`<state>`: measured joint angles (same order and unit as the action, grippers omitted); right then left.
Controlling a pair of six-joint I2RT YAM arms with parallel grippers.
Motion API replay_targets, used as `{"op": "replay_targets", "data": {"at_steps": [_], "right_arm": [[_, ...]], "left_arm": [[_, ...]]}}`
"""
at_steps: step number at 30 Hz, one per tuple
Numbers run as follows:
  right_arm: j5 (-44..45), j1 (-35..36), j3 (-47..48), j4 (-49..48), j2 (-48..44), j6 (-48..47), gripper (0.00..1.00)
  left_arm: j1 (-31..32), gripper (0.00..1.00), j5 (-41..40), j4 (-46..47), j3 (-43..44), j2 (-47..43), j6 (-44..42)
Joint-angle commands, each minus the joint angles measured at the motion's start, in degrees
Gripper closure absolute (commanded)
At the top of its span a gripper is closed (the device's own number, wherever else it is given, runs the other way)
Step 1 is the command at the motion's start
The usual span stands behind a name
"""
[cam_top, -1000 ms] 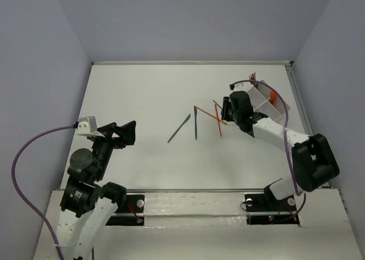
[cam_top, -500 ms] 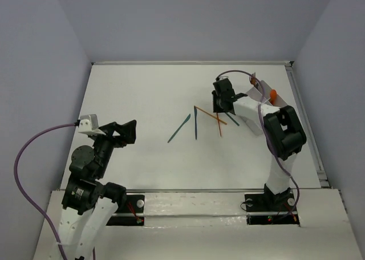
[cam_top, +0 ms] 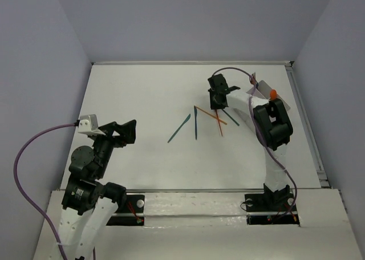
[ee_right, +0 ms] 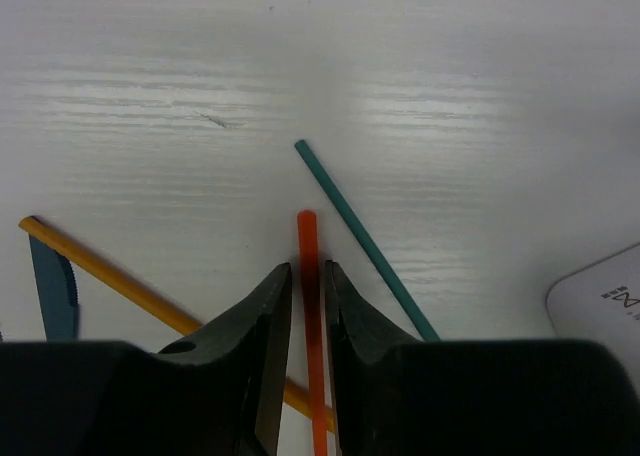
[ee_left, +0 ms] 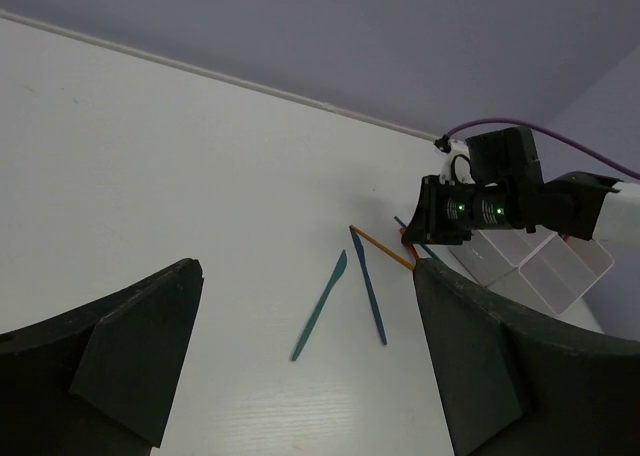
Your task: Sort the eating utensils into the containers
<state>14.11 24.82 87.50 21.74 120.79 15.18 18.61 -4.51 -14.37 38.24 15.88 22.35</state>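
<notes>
Orange utensil lies on table near white tray, its handle between right gripper fingers. They are narrowed close on either side; cannot tell whether they pinch it. Left gripper spread wide, empty.

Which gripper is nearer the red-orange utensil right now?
Right. The right gripper has a finger on each side of the red-orange utensil, at its handle end. The left gripper hangs open far off to the left, nearer its own base.
</notes>
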Motion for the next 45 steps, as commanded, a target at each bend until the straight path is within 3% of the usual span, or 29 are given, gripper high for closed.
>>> {"op": "replay_targets", "data": {"at_steps": [1, 8, 14, 19, 22, 26, 28, 35, 40, 45], "right_arm": [[0.22, -0.30, 3.99, 3.84, 1.55, -1.03, 0.75], [0.22, -0.30, 6.63, 6.56, 3.05, -2.00, 0.93], [-3.11, -0.30, 5.49, 2.18, -4.04, -2.87, 0.93], [-4.71, -0.91, -2.75, -13.19, -17.41, -3.66, 0.93], [-0.41, -1.43, -7.16, -23.64, -25.39, -5.94, 0.93], [8.20, -4.85, -21.01, -46.97, -33.68, -11.48, 0.93], [9.00, -7.23, -24.65, -53.87, -36.31, -13.15, 0.93], [11.46, -15.41, -30.90, -74.61, -35.20, -14.91, 0.93], [13.75, -15.41, -30.29, -82.11, -30.98, -23.16, 0.93], [14.28, -15.41, -31.42, -87.28, -27.37, -25.64, 0.93]], "left_arm": [[-0.42, 0.01, 0.65, 3.12, -0.27, -1.02, -1.08], [-0.42, 0.01, 0.56, 3.12, -0.27, -1.55, -0.99], [-0.42, 0.01, 0.47, 3.12, -0.27, -1.55, -0.90], [-0.42, 0.01, 0.38, 3.03, -0.27, -1.55, -0.99], [-0.42, 0.01, 0.47, 3.03, -0.27, -1.47, -0.99], [-0.42, 0.01, 0.47, 3.12, -0.27, -1.55, -0.99], [-0.42, 0.01, 0.47, 3.12, -0.27, -1.47, -0.99], [-0.42, 0.01, 0.38, 3.12, -0.27, -1.29, -1.08], [-0.95, 0.01, 0.56, 3.12, -0.18, -0.76, -1.08], [-0.95, 0.01, 0.65, 3.12, -0.18, -0.50, -1.08]]}}
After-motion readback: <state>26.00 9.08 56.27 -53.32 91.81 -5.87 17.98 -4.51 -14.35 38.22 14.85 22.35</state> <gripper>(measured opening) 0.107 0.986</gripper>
